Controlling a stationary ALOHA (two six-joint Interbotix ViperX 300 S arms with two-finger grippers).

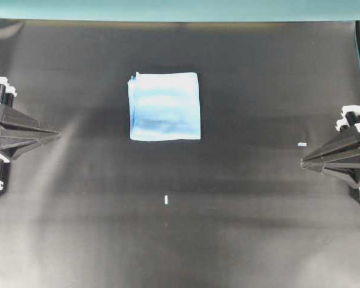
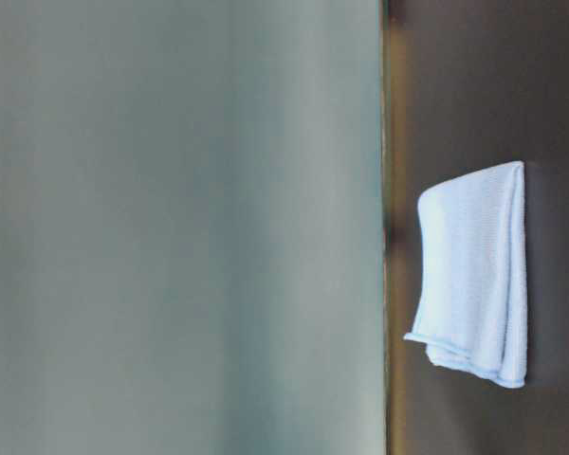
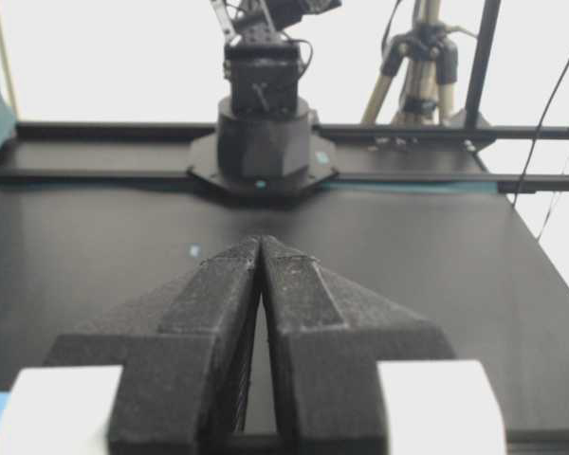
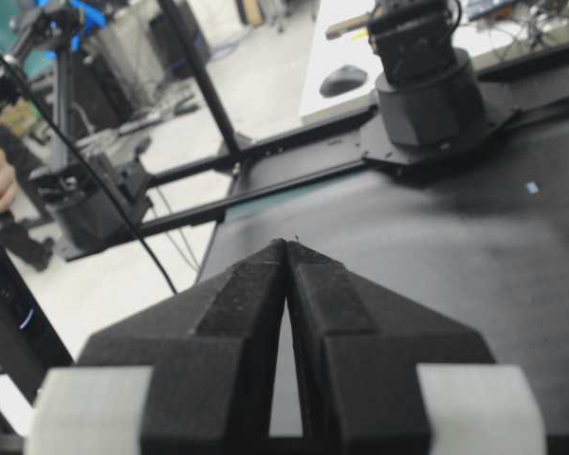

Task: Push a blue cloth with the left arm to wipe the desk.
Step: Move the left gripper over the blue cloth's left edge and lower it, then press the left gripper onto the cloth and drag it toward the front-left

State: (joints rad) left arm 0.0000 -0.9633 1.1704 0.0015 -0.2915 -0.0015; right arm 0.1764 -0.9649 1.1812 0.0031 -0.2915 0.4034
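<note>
The light-blue folded cloth (image 1: 165,106) lies flat on the black desk (image 1: 258,216), a little back of the middle. It also shows in the table-level view (image 2: 474,270). My left gripper (image 1: 58,134) rests at the left edge, shut and empty, its tips pointing toward the middle, well left of the cloth. In the left wrist view its tips (image 3: 261,239) meet with nothing between them. My right gripper (image 1: 302,162) rests at the right edge, shut and empty; its tips meet in the right wrist view (image 4: 286,243). The cloth's edge just shows in both wrist views.
A teal strip (image 1: 180,9) runs along the desk's far edge. Tiny white tape marks lie near the front middle (image 1: 167,199) and near the right gripper (image 1: 301,144). The opposite arm's base (image 3: 263,142) stands across the desk in the left wrist view.
</note>
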